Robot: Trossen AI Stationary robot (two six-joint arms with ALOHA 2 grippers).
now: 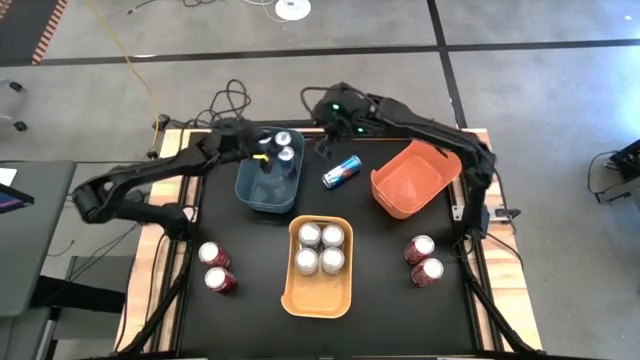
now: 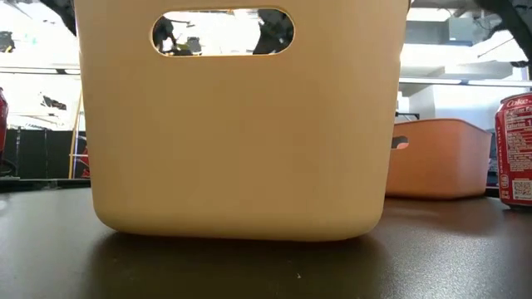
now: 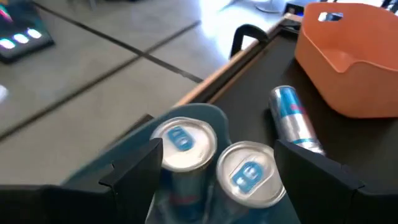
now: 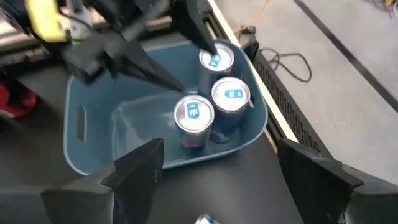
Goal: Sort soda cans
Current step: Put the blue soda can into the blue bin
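Observation:
Three dark blue soda cans (image 4: 194, 115) (image 4: 231, 96) (image 4: 216, 59) stand upright in the teal bin (image 1: 250, 190). My left gripper (image 3: 217, 152) hovers open over them, its fingers (image 4: 158, 78) slanting across the bin; two can tops (image 3: 183, 140) show between the fingers, and I see no touch. My right gripper (image 4: 217, 177) is open and empty, high above the bin's right side (image 1: 325, 145). Another blue can (image 1: 342, 172) lies on its side on the black mat between the teal bin and the orange bin (image 1: 413, 178).
Several silver cans (image 1: 320, 248) stand in the yellow-orange bin (image 1: 320, 290) near the front, which fills the low view. Two red cans (image 1: 217, 267) stand at front left and two red cans (image 1: 424, 260) at front right. Cables lie beyond the far edge.

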